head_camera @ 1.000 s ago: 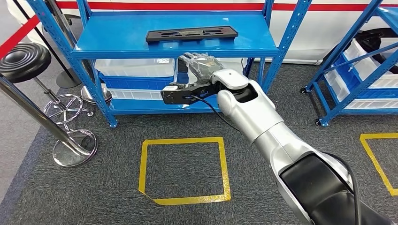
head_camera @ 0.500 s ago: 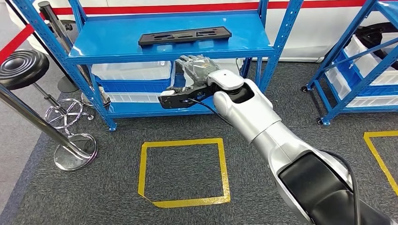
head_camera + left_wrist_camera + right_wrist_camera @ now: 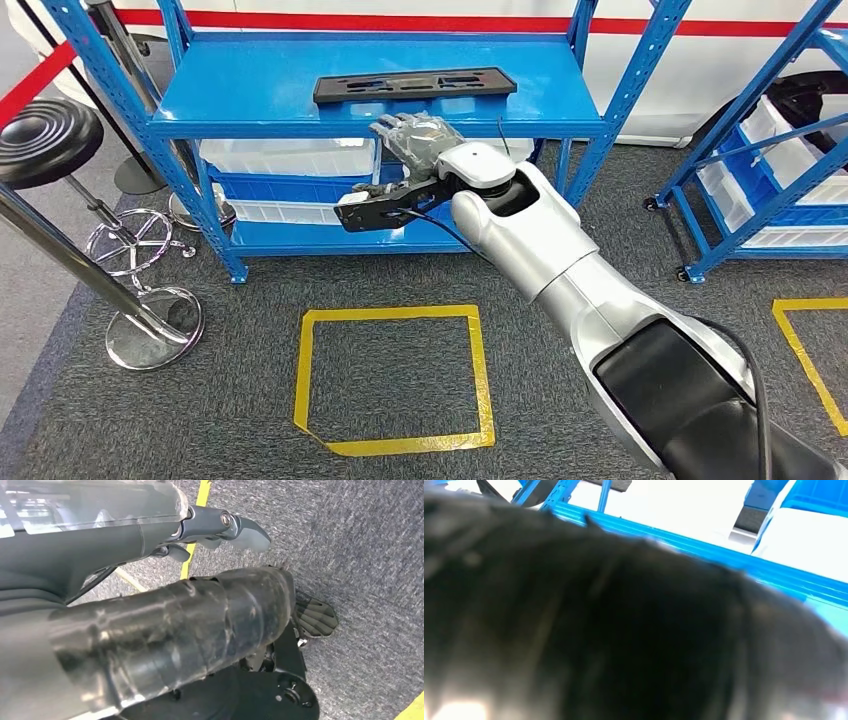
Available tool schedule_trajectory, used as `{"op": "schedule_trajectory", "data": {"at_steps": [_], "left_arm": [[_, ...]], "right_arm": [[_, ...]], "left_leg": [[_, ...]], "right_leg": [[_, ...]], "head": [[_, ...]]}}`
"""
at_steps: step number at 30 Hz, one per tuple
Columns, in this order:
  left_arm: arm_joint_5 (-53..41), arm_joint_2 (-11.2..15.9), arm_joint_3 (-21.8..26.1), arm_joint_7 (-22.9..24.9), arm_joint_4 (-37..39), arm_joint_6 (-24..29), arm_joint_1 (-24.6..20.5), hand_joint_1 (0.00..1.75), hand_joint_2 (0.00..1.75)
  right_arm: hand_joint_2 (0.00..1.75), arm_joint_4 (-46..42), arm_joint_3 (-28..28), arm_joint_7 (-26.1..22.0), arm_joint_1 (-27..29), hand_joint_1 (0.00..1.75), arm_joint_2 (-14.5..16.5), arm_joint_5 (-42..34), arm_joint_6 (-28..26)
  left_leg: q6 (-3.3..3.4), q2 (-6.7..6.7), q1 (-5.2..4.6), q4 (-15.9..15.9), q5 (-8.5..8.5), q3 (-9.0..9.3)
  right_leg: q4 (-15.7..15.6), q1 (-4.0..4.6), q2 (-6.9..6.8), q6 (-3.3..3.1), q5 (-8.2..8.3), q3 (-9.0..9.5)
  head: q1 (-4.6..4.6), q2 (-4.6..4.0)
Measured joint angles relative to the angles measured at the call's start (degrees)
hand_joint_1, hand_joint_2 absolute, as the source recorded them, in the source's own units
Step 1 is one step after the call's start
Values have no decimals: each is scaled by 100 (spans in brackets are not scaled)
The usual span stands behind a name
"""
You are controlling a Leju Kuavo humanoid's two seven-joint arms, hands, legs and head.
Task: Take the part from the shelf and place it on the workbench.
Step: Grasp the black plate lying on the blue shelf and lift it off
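A long flat black part (image 3: pixel 415 85) lies on the top board of the blue shelf (image 3: pixel 250 95). My right hand (image 3: pixel 418 140) is raised just below and in front of that board's front edge, directly under the part. Its fingers are spread and point forward toward the shelf, and it holds nothing and does not touch the part. In the right wrist view the hand is a dark blur in front of the blue shelf edge (image 3: pixel 724 555). My left hand (image 3: pixel 220 525) hangs over the grey carpet with nothing in it.
White bins (image 3: pixel 285 155) sit on the shelf's lower levels. A black stool (image 3: pixel 45 135) with a chrome base (image 3: pixel 150 330) stands at the left. A yellow taped square (image 3: pixel 390 380) marks the carpet in front. A second blue rack (image 3: pixel 760 150) stands at the right.
The view has shifted a little. My right hand is still near the front edge of the top board. The part has not moved on the shelf.
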Motion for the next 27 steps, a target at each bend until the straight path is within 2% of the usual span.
{"op": "schedule_trajectory", "data": {"at_steps": [1,3,4,5,7,9,10,11,13,14,15,16,18,19,20,21,22,24,26,27], "left_arm": [[-11,-1,3,3,0,-1,3,0,0],[-29,-11,11,18,1,-1,13,0,0],[-34,-22,16,24,1,-1,15,0,0],[-35,-34,20,27,2,0,11,0,0],[-38,-50,29,30,2,-1,-2,0,0],[-40,-50,40,14,1,-7,-8,0,0],[-41,-49,50,-2,1,-13,-7,0,0],[-41,-48,63,-14,0,-18,-7,0,0],[-44,-46,87,-25,0,-25,-5,0,0],[-48,-44,93,-27,0,-26,-5,0,0],[-56,-40,96,-32,0,-27,-3,0,0],[-64,-35,99,-36,0,-26,2,0,0],[-92,-23,103,-43,0,-25,18,0,0],[-104,-20,105,-42,1,-25,29,0,0],[-116,-19,108,-41,1,-27,24,0,0],[-123,-18,111,-40,1,-29,12,0,0],[-127,-16,115,-36,1,-32,1,0,0],[-135,-13,123,-29,0,-34,-17,0,0],[-155,-12,130,-22,0,-24,-16,0,0],[-166,-12,133,-19,0,-10,-15,0,0]], "right_arm": [[0,2,13,0,0,0,-3,0,3],[0,4,32,0,-11,0,-10,-1,4],[0,7,40,-1,-17,0,-15,-1,6],[0,8,47,-1,-21,0,-18,-2,7],[0,9,60,-2,-27,0,-19,-2,9],[0,4,66,-3,-31,0,-19,-3,7],[0,2,66,-5,-39,0,-21,-4,8],[0,1,67,-7,-46,0,-21,-7,10],[0,2,72,-9,-46,0,-22,-14,20],[0,4,76,-9,-35,0,-23,-17,27],[0,5,83,-9,-25,0,-24,-17,33],[0,7,90,-8,-19,0,-25,-17,38],[0,5,100,-7,-19,0,-25,-19,42],[0,6,104,-6,-21,0,-28,-20,43],[0,6,109,-4,-30,0,-32,-22,49],[0,7,116,-2,-36,0,-35,-25,56],[0,8,125,1,-43,0,-38,-28,63],[0,3,135,7,-55,0,-41,-34,69],[0,0,138,10,-73,0,-56,-36,63],[0,1,138,10,-78,0,-69,-37,58]], "left_leg": [[0,-8,-10,0,-44,59],[-14,-14,-23,-10,-140,187],[-29,-13,-21,-26,-176,229],[-52,-9,-13,-46,-203,247],[-110,1,-8,-82,-203,291],[-155,9,-15,-9,-206,310],[-173,9,-17,155,-217,240],[-188,9,-14,448,-269,74],[-230,7,-1,1159,-484,-390],[-262,8,13,1402,-590,-602],[-298,9,29,1478,-610,-733],[-335,12,47,1366,-501,-773],[-384,17,91,678,37,-615],[-391,19,97,341,209,-516],[-369,22,97,122,317,-435],[-327,20,90,40,338,-405],[-272,17,70,62,278,-399],[-176,11,67,79,300,-379],[-121,15,71,66,277,-335],[-97,15,66,63,260,-314]], "right_leg": [[-153,13,0,-31,196,-14],[-889,70,-6,-145,745,184],[-1239,111,-13,-202,920,288],[-1488,146,-19,-250,1005,378],[-1689,191,-22,-303,967,469],[-1827,146,-20,-332,947,631],[-1886,115,-20,-343,938,719],[-1939,85,-20,-346,924,802],[-1971,71,-20,-348,858,903],[-1969,62,-19,-339,811,952],[-1963,50,-16,-326,761,1006],[-1944,33,-1,-307,705,1067],[-1866,-11,21,-241,556,1196],[-1808,-25,33,-197,473,1246],[-1756,-28,36,-151,402,1267],[-1719,-19,38,-111,344,1272],[-1698,-11,39,-76,306,1270],[-1653,-16,31,-24,227,1264],[-1329,-30,12,18,48,1115],[-994,-30,2,34,-91,931]], "head": [[0,0],[-5,0],[-10,0],[-13,0],[-10,0],[-2,0],[-5,0],[-10,0],[-20,0],[-18,0],[-18,0],[-18,0],[-21,0],[-24,0],[-31,0],[-32,0],[-35,0],[-34,0],[-34,0],[-34,0]]}}
